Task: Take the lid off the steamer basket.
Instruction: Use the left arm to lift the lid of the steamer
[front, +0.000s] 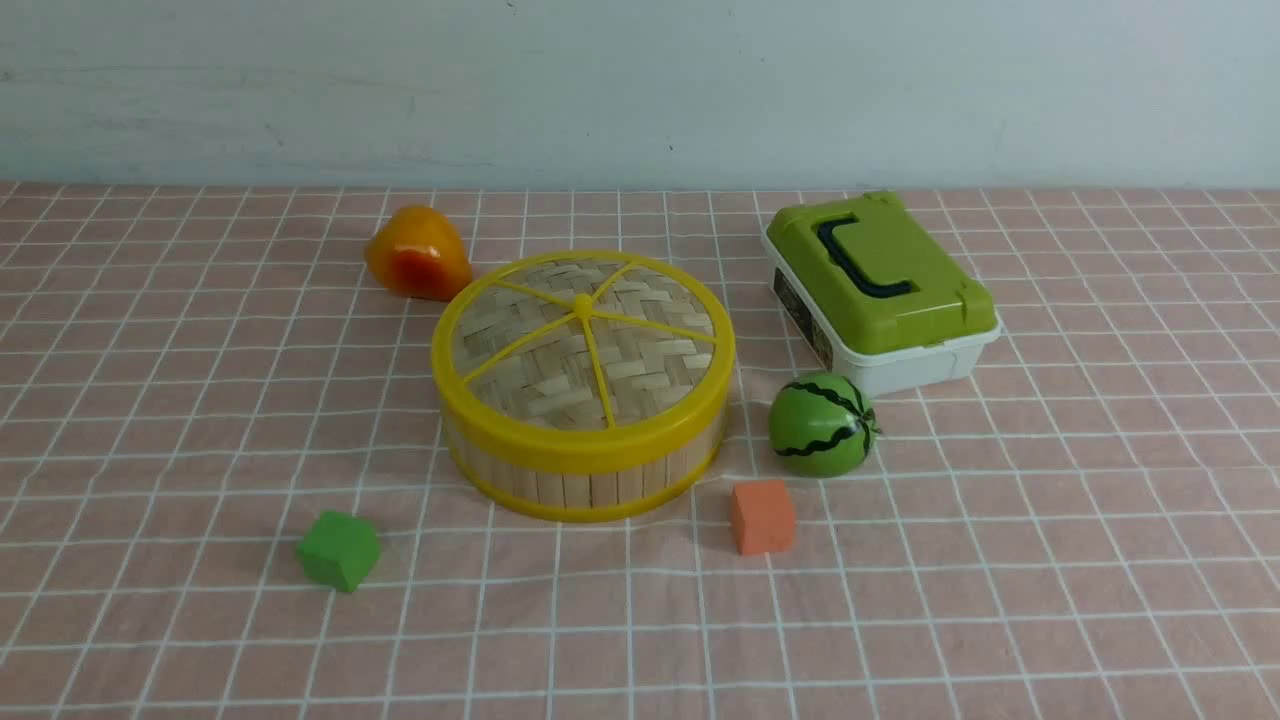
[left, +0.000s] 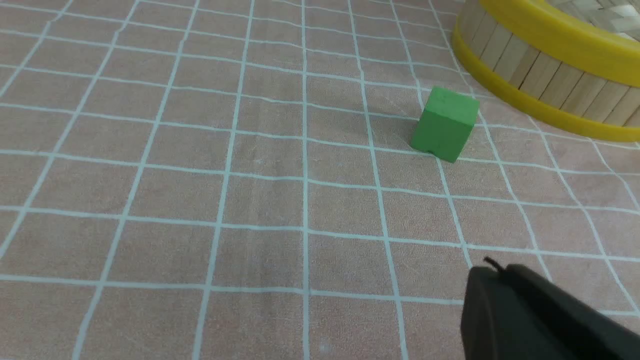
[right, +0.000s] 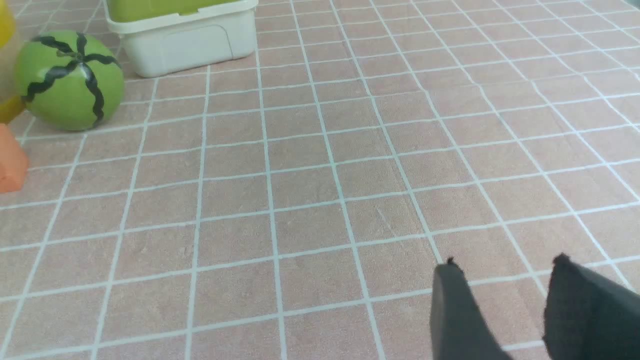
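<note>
I am seeing nothing done yet: the lid (front: 583, 330) is sitting on the steamer basket (front: 590, 485), mid-worktop (front: 200, 400). The right gripper (right: 505, 262) is hovering well apart from it, jaws parted and empty. The left gripper (left: 495, 275) is showing one tip, so I cannot tell. Reaching, gripping and lifting are all remaining.

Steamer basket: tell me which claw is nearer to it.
Left, probably. The left claw faces the wall of the steamer basket just beyond the green cube. The right claw sits out to its right, past the toy watermelon, farther off.

Green cube (front: 338, 550), orange cube (front: 762, 516), watermelon (front: 822, 424), box (front: 880, 290), fruit (front: 415, 255).
</note>
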